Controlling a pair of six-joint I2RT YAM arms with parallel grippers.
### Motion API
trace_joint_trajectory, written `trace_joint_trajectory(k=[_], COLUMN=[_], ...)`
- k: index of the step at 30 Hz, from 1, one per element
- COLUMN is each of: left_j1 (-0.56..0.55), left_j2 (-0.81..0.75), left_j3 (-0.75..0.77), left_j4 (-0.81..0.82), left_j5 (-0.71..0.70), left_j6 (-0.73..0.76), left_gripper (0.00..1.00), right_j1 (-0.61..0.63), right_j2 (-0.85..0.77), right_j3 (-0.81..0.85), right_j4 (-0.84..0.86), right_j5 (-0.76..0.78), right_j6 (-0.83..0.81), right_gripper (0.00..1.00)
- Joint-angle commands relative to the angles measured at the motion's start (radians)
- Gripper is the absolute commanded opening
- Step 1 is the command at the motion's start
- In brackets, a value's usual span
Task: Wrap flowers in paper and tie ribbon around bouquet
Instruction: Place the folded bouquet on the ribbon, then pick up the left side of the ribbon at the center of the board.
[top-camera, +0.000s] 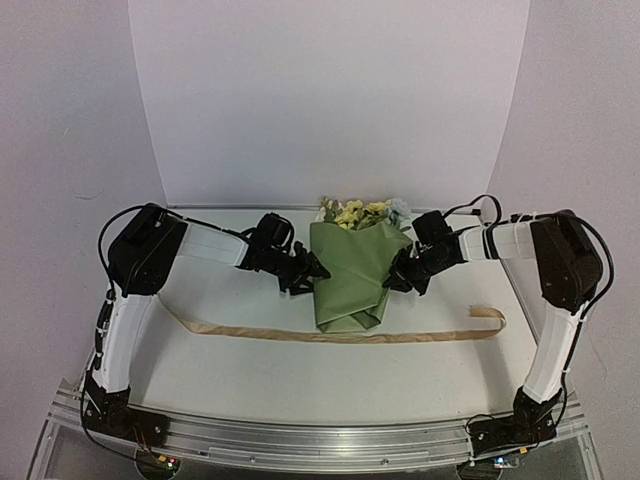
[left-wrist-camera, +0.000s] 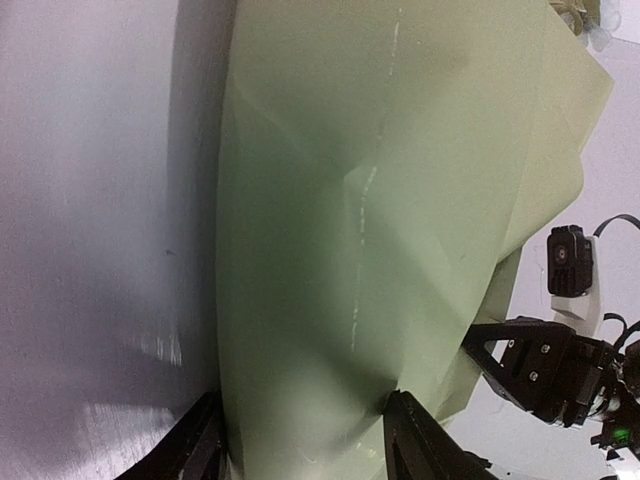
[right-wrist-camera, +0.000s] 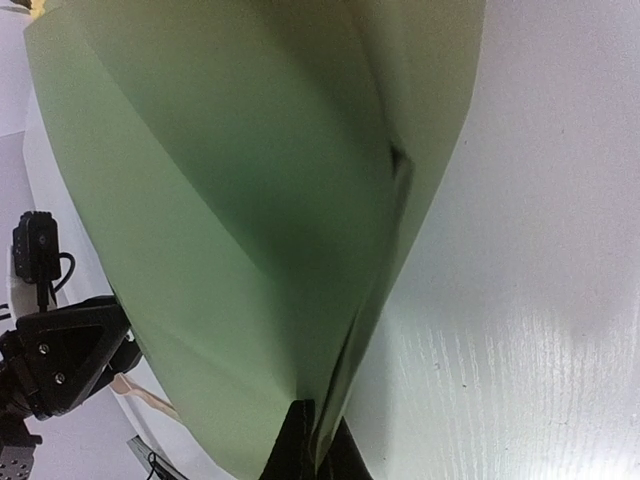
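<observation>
— Where is the bouquet from your end?

— I see it lying in the middle of the tabletop, close to the far edge. The flowers, yellow and pale, stick out toward that far edge. The narrow folded end points to the near edge.

— And the paper?

— Olive-green side out, folded over the stems into a creased cone. I can't see any stems.

— What about your left hand?

— It's at the cone's left side. In the left wrist view its fingers stand spread, one on each side of a broad fold of paper. I can't tell whether they press on it.

— And the right hand?

— It's at the cone's right side. In the right wrist view its fingers are pressed together, pinching a thin edge of the paper between them.

— And the ribbon?

— It's flat on the tabletop, running from left to right just at the cone's near tip. I can't tell whether it passes under the paper. Its right end curls back in a small loop near the right edge. Neither hand is touching it.
</observation>
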Motion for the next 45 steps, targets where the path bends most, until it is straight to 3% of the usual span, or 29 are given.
trace_joint_trajectory(k=[1,18,28,41,45], left_j1=[-0.002,-0.039,-0.043,-0.044,-0.036], left_j2=[-0.114,-0.438,-0.676,-0.817,-0.899], left_j3=[-0.012,-0.378,-0.625,-0.751,-0.78], left_j4=[-0.053,-0.071,-0.065,-0.066,-0.191], left_j5=[0.006,-0.084,-0.2,-0.31,-0.453], left_j6=[0.004,-0.01,-0.047,-0.105,-0.152], left_gripper=[0.54,0.56,0.63,0.59,0.56], right_j1=[0.035,0.19,0.349,0.469,0.47], right_j2=[-0.033,-0.141,-0.253,-0.324,-0.335], right_j3=[0.028,-0.067,-0.182,-0.289,-0.281], right_j4=[-0.048,-0.064,-0.027,0.079,0.08], right_j5=[-0.029,0.009,0.159,0.342,0.358], right_j6=[0.021,0.088,0.253,0.424,0.424], right_gripper=[0.0,0.0,0.0,0.0,0.0])
